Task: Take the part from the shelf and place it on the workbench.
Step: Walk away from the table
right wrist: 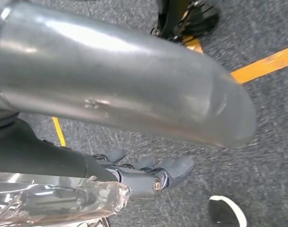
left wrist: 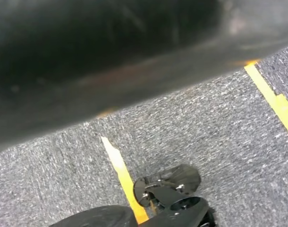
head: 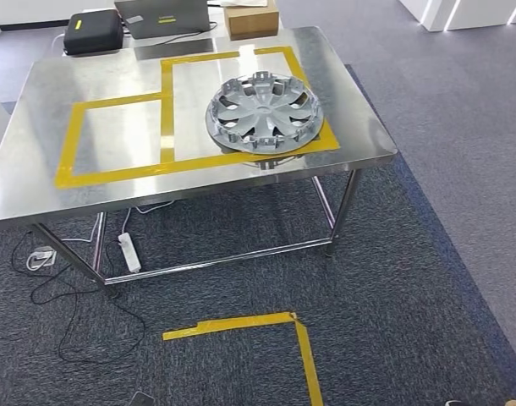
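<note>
The part, a silver wheel cover (head: 264,113), lies flat on the steel workbench (head: 45,182). It sits in the right-hand yellow taped rectangle (head: 167,101) and overlaps the tape at that rectangle's near right corner. In the right wrist view my right hand (right wrist: 149,172) hangs over the carpet. Its thick grey thumb (right wrist: 117,80) and straight dark fingers (right wrist: 173,166) are apart, with nothing between them. In the left wrist view a dark blurred mass (left wrist: 99,56), probably my left hand, sits close to the lens. How its fingers lie is not readable.
A black case (head: 92,32), a laptop (head: 162,17) and a cardboard box (head: 250,17) stand at the bench's far edge. A power strip (head: 129,251) and cables lie under it. Yellow tape (head: 243,324) marks the carpet in front. A white shoe tip (right wrist: 226,213) is near my right hand.
</note>
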### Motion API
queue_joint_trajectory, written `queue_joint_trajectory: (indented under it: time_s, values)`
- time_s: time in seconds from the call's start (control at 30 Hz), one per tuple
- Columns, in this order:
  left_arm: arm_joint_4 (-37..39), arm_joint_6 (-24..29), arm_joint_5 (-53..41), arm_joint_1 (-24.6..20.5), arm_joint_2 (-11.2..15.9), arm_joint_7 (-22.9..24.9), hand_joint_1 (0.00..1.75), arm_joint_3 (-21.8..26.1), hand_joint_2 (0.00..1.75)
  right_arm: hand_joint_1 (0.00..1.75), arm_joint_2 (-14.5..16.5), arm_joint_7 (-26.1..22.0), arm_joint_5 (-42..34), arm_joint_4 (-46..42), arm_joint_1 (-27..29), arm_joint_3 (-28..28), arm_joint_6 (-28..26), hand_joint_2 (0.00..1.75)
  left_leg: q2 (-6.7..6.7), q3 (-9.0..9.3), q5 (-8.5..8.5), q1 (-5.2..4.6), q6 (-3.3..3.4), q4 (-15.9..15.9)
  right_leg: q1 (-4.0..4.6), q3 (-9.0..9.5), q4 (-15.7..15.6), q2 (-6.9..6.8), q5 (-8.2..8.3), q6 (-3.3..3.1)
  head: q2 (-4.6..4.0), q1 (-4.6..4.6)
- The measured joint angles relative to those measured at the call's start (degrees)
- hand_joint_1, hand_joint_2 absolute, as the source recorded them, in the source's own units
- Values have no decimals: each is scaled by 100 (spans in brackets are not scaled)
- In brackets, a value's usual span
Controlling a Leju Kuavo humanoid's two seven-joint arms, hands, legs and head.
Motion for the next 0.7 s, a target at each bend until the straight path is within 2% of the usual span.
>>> queue_joint_trajectory:
  time_s: [0.03, 0.07, 0.1, 0.13, 0.17, 0.2, 0.23, 0.27, 0.3, 0.33, 0.37, 0.4, 0.47, 0.5, 0.53, 0.57, 0.63, 0.67, 0.7]
  values:
    - [0, 2, -12, 12, 2, 0, 0, 10, 0, 0, 1, -4, 38, -1, 4, -27, 7, 0, -22, -42, -193, 9, -36, 136, -11, -57, 5, -9, 53, -50, 0, -13]
    - [0, 4, -22, 21, 3, 0, 0, 20, 0, 0, 1, -9, 72, -1, 4, -50, 12, 0, -44, -102, -486, 24, -69, 387, -19, -123, 19, -16, 105, -90, 0, -28]
    - [0, 5, -31, 27, 2, 0, 0, 29, 0, 0, 1, -13, 102, -2, 3, -68, 16, 0, -56, -172, -807, 36, -97, 737, -14, -194, 44, -15, 154, -117, 0, -43]
    - [0, 6, -37, 27, 2, 0, 0, 39, 0, 0, 1, -16, 129, -2, 1, -84, 20, 0, -60, -238, -1055, 49, -116, 1132, -10, -267, 78, -19, 199, -131, 0, -50]
    - [0, 7, -44, 24, 1, 1, 0, 51, 0, 0, 1, -17, 153, -2, -4, -101, 23, 0, -61, -269, -1175, 58, -128, 1456, -7, -351, 124, -20, 245, -131, 0, -51]
    - [0, 7, -57, 23, 1, 1, 0, 62, 0, 0, 1, -18, 179, -2, -9, -121, 28, 0, -62, -232, -1156, 64, -132, 1627, -5, -441, 179, -20, 284, -128, 0, -51]
    - [0, 8, -69, 23, 0, 1, 0, 70, 0, 0, 1, -18, 206, -2, -13, -143, 34, 0, -63, -104, -1039, 69, -129, 1596, -5, -533, 243, -17, 315, -124, 0, -52]
    - [0, 8, -80, 23, 0, 1, 0, 75, 0, 0, 1, -18, 231, -2, -15, -162, 40, 0, -67, 124, -879, 73, -117, 1342, -5, -623, 310, -11, 336, -118, 0, -54]
    - [0, 10, -89, 20, 0, 1, 0, 80, 0, 0, 2, -17, 255, -1, -14, -177, 49, 0, -82, 396, -793, 74, -95, 964, -6, -701, 370, -5, 349, -109, 0, -53]
    - [0, 12, -91, 16, 0, 1, 0, 88, 0, 0, 2, -16, 272, -1, -17, -185, 56, 0, -103, 643, -763, 68, -70, 578, -1, -765, 425, 2, 365, -91, 0, -51]
    - [0, 16, -95, 11, -1, 2, 0, 97, 0, 0, 3, -16, 290, -1, -22, -196, 65, 0, -122, 816, -777, 60, -45, 284, 2, -815, 463, 7, 392, -63, 0, -50]
    - [0, 21, -99, 7, -2, 2, 0, 105, 0, 0, 3, -16, 313, -1, -29, -209, 77, 0, -138, 891, -816, 49, -22, 125, 2, -857, 484, 9, 428, -29, 0, -48]
    - [0, 30, -107, 3, -5, 2, 0, 115, 0, 0, 3, -16, 366, -1, -35, -247, 102, 0, -134, 860, -787, 41, 28, 45, 4, -921, 496, 13, 507, 45, 0, -49]
    - [0, 34, -108, -3, -6, 2, 0, 118, 0, 0, 3, -17, 392, -1, -34, -269, 114, 0, -119, 813, -740, 48, 68, 18, 1, -964, 524, 15, 474, 77, 0, -48]
    - [0, 39, -113, -11, -8, 2, 0, 122, 0, 0, 3, -18, 423, -1, -33, -293, 126, 0, -104, 752, -678, 58, 116, -7, -1, -1031, 622, 19, 344, 104, 0, -40]
    - [0, 43, -121, -18, -11, 2, 0, 127, 0, 0, 3, -19, 457, -2, -33, -315, 143, 0, -88, 675, -603, 67, 163, -27, -5, -1121, 824, 21, 120, 129, 0, -32]
    - [0, 48, -142, -28, -17, 2, 0, 143, 0, 0, 3, -23, 541, -2, -45, -356, 173, 0, -65, 510, -461, 55, 211, -19, -21, -1325, 1498, 23, -425, 172, 0, -21]
    - [0, 48, -155, -29, -19, 2, 0, 154, 0, 0, 3, -31, 587, -2, -51, -380, 186, 0, -50, 420, -391, 48, 215, -13, -25, -1384, 1834, 22, -578, 191, 0, -21]
    - [0, 49, -169, -30, -21, 2, 0, 168, 0, 0, 3, -42, 633, -2, -57, -410, 197, 0, -36, 329, -320, 41, 212, -7, -27, -1376, 2040, 22, -591, 205, 0, -23]
